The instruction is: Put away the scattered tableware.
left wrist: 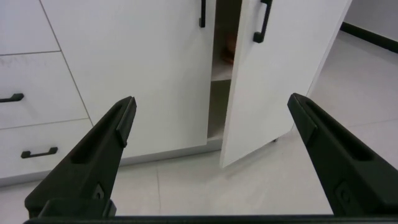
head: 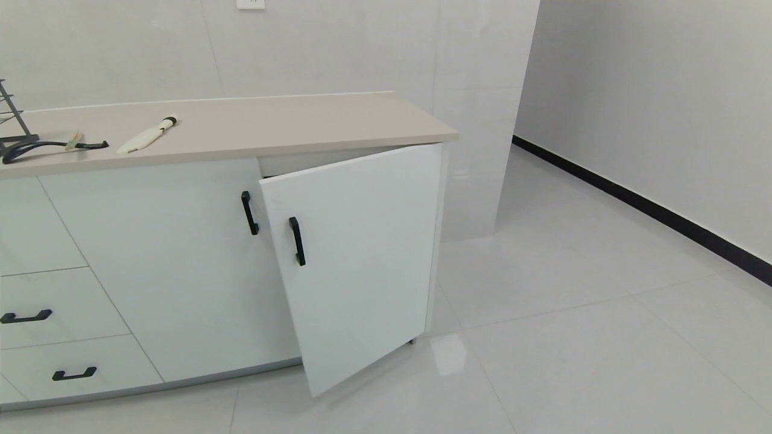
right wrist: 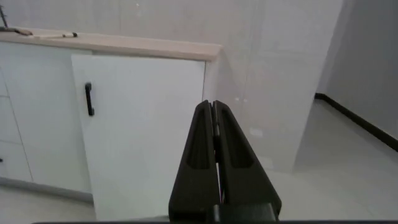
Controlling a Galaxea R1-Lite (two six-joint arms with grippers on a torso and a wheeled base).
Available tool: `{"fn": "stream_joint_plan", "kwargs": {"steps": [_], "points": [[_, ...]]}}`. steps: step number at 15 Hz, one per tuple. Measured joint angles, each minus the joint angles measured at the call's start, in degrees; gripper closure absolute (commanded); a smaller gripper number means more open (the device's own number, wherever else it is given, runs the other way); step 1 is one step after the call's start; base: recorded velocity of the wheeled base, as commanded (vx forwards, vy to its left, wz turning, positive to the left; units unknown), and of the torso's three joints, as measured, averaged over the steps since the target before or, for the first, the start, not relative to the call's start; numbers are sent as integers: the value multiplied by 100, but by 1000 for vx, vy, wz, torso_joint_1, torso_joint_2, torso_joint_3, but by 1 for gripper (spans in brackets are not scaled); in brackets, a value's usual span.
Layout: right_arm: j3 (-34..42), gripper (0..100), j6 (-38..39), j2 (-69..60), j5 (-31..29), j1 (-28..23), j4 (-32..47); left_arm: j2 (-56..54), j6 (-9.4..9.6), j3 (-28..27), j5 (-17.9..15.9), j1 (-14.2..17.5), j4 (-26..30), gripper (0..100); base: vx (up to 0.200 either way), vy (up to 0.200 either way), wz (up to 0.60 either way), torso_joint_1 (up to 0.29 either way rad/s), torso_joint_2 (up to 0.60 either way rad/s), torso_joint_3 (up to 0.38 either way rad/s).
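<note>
Closest in, the left gripper (left wrist: pixel 211 102) hangs low before the cabinet with its two black fingers spread wide, nothing between them. The right gripper (right wrist: pixel 212 107) has its fingers pressed flat together, empty, facing the door.

The glossy white tiled floor (head: pixel 573 337) runs off to a black skirting strip (head: pixel 651 211) along the right wall. On it stands a long white base cabinet (head: pixel 157 265); its right-hand white door (head: pixel 362 253), with a black bar handle (head: pixel 297 241), is swung partly open. White drawers with black pulls (head: pixel 36 301) sit at the left end.

On the beige countertop (head: pixel 271 123), towards the left, lies a white knife with a black-tipped handle (head: pixel 148 135), flat and on its own. Just beyond it to the left lies a black long-handled utensil (head: pixel 48 146), its bowl end cut off by the edge, beside a black wire rack (head: pixel 12 114) of which a corner shows.

Through the door gap the left wrist view catches a white inner shelf (left wrist: pixel 221 73) and something brownish above it that I cannot make out.
</note>
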Motion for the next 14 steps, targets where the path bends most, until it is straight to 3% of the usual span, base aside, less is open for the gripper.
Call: {"fn": "stream_joint_plan", "kwargs": {"steps": [2,4,6,13,14], "points": [[45,100,-43,-1254,-556,-195,2216,0,9,0,-2,0,0,0,0,0,0,0,0,0],[69,100,-48,-2016,-1279,-327,3785,-2,9,0,-2,-1,0,0,0,0,0,0,0,0],[74,100,2,-2393,-1629,-394,3919,-2,11,0,-2,0,0,0,0,0,0,0,0,0],[85,100,-29,-2655,-1662,-421,3908,-2,11,0,-2,0,0,0,0,0,0,0,0,0],[85,100,-50,-2658,-1662,-421,3903,-2,11,0,-2,0,0,0,0,0,600,2,2,-2]]}}
